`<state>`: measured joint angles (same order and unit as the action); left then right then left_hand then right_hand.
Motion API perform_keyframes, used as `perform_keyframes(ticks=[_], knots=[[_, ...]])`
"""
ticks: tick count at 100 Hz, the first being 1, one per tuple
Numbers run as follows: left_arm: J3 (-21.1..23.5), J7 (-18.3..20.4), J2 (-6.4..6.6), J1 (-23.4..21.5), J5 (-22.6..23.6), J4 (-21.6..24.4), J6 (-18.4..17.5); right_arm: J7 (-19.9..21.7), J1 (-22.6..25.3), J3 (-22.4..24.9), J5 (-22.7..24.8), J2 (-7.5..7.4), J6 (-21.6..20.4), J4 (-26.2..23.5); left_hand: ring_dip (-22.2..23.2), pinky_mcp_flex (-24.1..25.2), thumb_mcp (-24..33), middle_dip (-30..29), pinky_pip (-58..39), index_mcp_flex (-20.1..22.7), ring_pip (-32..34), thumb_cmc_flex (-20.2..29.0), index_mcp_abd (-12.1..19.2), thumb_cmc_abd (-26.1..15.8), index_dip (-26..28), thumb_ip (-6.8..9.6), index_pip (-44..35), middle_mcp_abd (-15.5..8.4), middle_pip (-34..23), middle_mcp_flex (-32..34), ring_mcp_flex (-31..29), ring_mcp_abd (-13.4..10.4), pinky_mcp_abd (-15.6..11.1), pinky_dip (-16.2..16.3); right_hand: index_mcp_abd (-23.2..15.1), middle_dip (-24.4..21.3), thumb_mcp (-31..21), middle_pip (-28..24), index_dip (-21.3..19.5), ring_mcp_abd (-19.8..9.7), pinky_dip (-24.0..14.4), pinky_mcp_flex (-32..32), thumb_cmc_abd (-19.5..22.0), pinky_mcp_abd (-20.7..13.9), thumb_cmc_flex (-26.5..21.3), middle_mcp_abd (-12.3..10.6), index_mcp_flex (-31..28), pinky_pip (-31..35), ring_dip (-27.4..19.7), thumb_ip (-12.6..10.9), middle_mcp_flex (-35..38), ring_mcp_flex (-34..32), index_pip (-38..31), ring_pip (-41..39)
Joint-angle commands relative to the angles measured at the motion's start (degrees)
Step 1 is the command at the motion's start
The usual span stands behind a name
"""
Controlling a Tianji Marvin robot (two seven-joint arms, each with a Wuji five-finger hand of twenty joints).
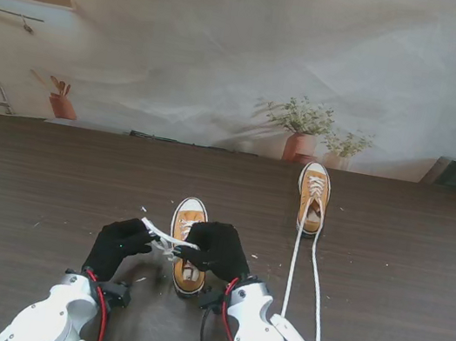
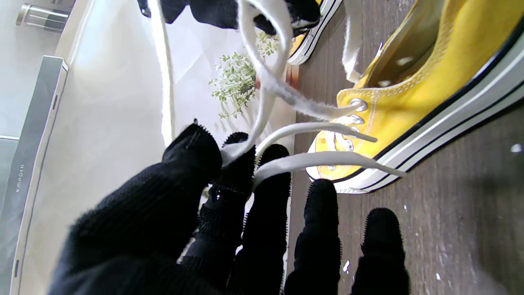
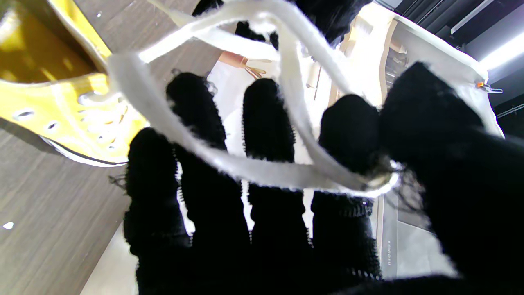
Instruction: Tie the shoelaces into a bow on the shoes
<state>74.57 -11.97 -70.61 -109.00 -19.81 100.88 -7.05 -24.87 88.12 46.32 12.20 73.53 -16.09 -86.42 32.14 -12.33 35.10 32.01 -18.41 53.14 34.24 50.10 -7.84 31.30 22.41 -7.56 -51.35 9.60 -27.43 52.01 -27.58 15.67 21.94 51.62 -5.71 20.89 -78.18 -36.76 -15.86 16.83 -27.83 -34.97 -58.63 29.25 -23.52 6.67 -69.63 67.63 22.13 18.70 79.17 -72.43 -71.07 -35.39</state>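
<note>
- The near yellow shoe (image 1: 185,256) lies on the dark table (image 1: 30,189) between the two hands, its white laces (image 1: 165,239) lifted and crossed above it.
- The left hand (image 1: 118,244) pinches a lace between thumb and forefinger; its other fingers (image 2: 321,221) are spread.
- The right hand (image 1: 216,248) grips a lace loop between thumb and forefinger, fingers extended.
- A second shoe (image 1: 312,198) stands farther from me to the right, laces trailing loose.
- Whether a knot exists is hard to tell.

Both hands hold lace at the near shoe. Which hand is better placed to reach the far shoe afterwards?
Probably the right hand: the far shoe lies on that side, and the left hand would cross the near shoe.
</note>
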Motion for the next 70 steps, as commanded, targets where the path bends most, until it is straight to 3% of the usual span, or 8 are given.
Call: perform_keyframes(ticks=[1, 21, 29, 50, 70], knots=[[0.4, 1.0, 0.24, -0.7, 0.1, 0.8, -0.4, 0.4, 0.5, 0.2, -0.1, 0.16, 0.6, -0.4, -1.5, 0.4, -2.0, 0.8, -0.3, 0.2, 0.1, 2.2, 4.5, -0.4, 0.8, 0.75, 0.1, -3.1, -0.2, -0.6, 0.8, -0.5, 0.1, 0.4, -2.2, 0.1, -4.6, 0.8, 3.0, 0.4, 0.7, 1.0, -0.2, 0.5, -2.7, 0.2, 1.0, 0.1, -0.1, -1.4, 0.3, -1.0, 1.3, 0.5], [0.9, 1.8, 0.60, -1.4, 1.3, 1.0, -1.7, -0.3, 1.0, 0.6, -1.1, 0.45, 1.4, -1.1, -1.4, 0.6, -2.8, 0.9, -0.2, 0.2, -0.2, 2.5, 4.7, -0.6, 0.8, 1.02, 0.0, -3.4, -0.1, -0.7, 0.9, -0.5, 0.0, 0.6, 0.3, 0.2, -2.0, 1.0, 8.9, 2.8, -0.1, 3.0, 7.6, 2.4, -0.1, 2.9, 3.9, -0.2, 0.3, -3.3, -0.5, -0.7, 7.0, 1.7], [1.0, 2.1, 0.73, -1.5, 1.9, 0.9, -2.1, -0.9, 1.1, 0.6, -1.0, 0.62, 1.6, -1.0, -1.4, 0.7, -3.0, 0.9, -0.2, 0.1, -0.3, 2.6, 4.7, -0.7, 0.8, 1.09, 0.1, -3.5, -0.1, -0.8, 1.0, -0.4, 0.0, 0.6, -1.8, 0.2, -2.1, 1.1, 9.9, 3.5, -0.4, 3.1, 7.9, 3.2, 1.3, 2.9, 3.5, -0.2, 0.5, -3.5, 0.2, -0.7, 6.6, 1.7], [1.0, 2.4, 0.90, -1.8, 3.1, 0.6, -3.0, -4.9, 1.0, 0.3, 0.8, 1.61, 1.3, 0.4, -1.4, 1.0, -3.4, 1.0, 0.0, 0.1, -0.6, 2.7, 4.8, -0.7, 0.7, 1.22, 0.2, -3.7, 0.0, -0.9, 1.2, -0.4, -0.1, 0.6, -1.7, -0.4, -4.9, 2.6, 14.3, 5.5, -0.9, 2.5, 9.3, 6.1, 4.7, 3.1, 2.3, -0.1, 1.4, -3.4, 3.1, -0.6, 7.0, -1.3], [1.3, 2.3, 0.95, -2.4, 3.5, 0.8, -3.8, -5.5, 1.0, 0.3, 1.8, 1.65, 2.0, 0.8, -1.3, 1.1, -3.7, 1.0, 0.1, 0.2, -0.7, 2.8, 4.6, -0.9, 0.7, 1.31, 0.2, -3.7, 0.0, -1.0, 1.2, -0.4, 0.0, 0.7, -7.1, -1.6, -1.7, 6.0, 20.4, 7.1, -1.3, 4.0, 14.4, 7.1, 5.2, 3.8, 9.9, -1.0, 0.4, -3.8, 1.5, -0.1, 14.1, 0.0]])
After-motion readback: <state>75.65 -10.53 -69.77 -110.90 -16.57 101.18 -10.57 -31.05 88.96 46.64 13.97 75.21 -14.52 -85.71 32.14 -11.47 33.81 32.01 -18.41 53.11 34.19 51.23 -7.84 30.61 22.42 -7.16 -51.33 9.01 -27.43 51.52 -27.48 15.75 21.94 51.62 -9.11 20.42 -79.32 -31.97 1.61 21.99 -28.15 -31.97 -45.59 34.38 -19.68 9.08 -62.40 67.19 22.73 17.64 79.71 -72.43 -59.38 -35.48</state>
